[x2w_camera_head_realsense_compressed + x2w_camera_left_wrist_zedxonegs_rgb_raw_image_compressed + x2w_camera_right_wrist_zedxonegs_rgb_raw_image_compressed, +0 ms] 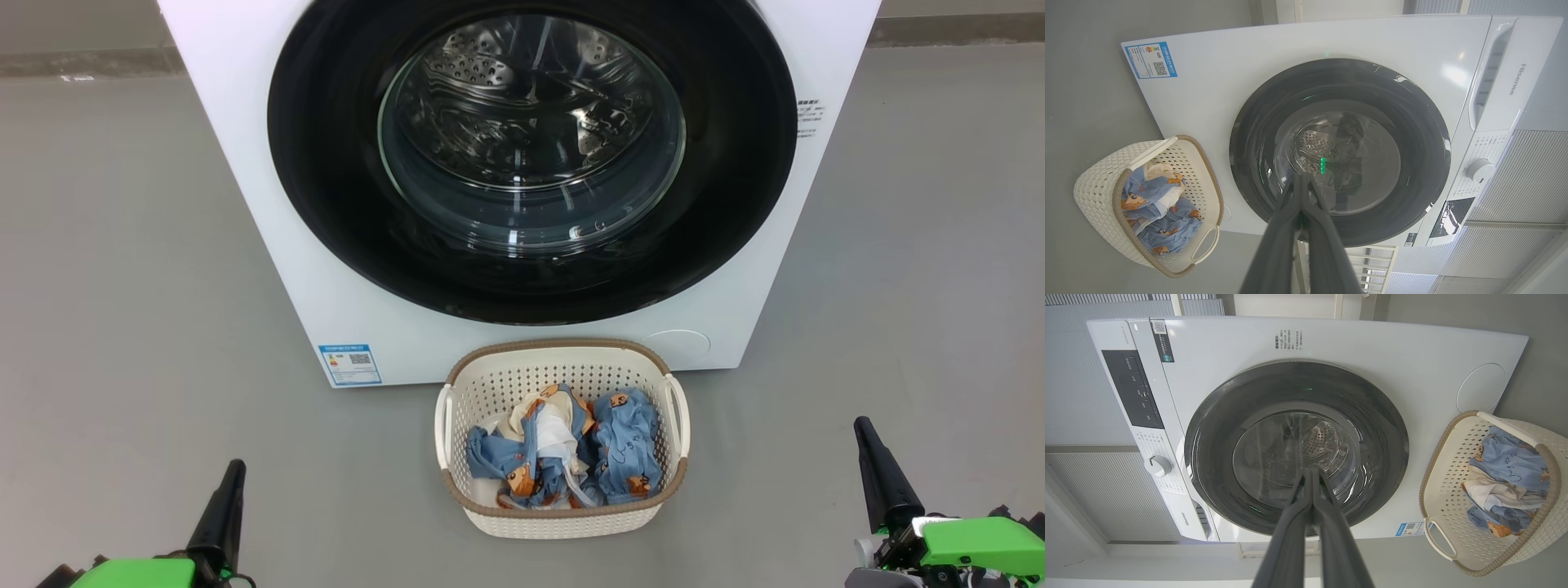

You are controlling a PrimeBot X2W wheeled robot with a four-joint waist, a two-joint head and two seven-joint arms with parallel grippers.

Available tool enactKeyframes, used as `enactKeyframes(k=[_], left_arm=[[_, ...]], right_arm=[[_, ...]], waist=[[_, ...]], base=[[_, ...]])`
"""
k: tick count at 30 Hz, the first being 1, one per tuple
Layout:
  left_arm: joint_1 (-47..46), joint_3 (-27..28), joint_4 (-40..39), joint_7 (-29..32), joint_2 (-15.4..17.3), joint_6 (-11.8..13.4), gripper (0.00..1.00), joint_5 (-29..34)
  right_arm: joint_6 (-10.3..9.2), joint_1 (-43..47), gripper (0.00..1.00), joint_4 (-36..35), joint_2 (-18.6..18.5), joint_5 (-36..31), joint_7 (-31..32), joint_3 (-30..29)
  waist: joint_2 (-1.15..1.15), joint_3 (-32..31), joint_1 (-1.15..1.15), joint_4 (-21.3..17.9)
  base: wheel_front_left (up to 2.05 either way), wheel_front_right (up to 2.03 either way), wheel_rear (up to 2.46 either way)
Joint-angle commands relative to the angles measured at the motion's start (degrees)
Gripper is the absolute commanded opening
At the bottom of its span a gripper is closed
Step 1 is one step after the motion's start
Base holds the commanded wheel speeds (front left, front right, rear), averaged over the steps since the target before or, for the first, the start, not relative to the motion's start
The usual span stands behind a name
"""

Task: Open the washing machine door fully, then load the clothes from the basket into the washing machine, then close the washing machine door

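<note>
1. The washing machine door (531, 139) is seen shut flush against the front of the washing machine (269, 245), with the steel drum (490, 73) visible through its glass bowl. No handle or recess can be made out on the glossy black rim, so the wrong side could be pulled, or a finger could slide off the smooth surface.
2. The basket (563, 523) stands on the floor (122, 286) just before the machine's lower front edge, directly beneath the door. It could be struck by the door if the swing passes low, or knocked aside by an arm reaching over it.
3. The clothes (624, 445) lie bunched and twisted together inside the basket, below its rim. Several pieces could be lifted as one clump and part of it dropped onto the floor. A trailing cream strip could also be snagged on the perforated wall, and the light basket dragged along.
4. A garment draped across the drum mouth would probably be trapped when the door is closed, and the latch might then not be caught.
5. The left gripper (235, 469) and the right gripper (865, 433) are held low on either side of the basket, well apart from it and from the door. Both pairs of jaws are pressed fully together and nothing is held. Unless they are parted before the rim or cloth is reached, the thing would only be pushed.
</note>
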Motion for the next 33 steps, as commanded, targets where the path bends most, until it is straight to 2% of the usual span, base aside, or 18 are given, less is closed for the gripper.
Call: enactKeyframes(k=[1, 33], left_arm=[[-2.5, 2.0, -1.1, 0.3, 0.8, -0.2, 0.00, 0.8], [-2.5, 2.1, -1.1, 0.4, 0.7, -0.2, 0.00, 0.8]], right_arm=[[0.09, -2.3, 0.00, -1.4, -0.2, -0.3, 0.5, 1.3], [0.09, -2.4, 0.00, -1.4, -0.2, -0.3, 0.5, 1.3]], waist=[[0.00, 0.0, 0.00, 0.0], [0.00, 0.0, 0.00, 0.0]], base=[[0.00, 0.00, 0.00], [0.00, 0.00, 0.00]])
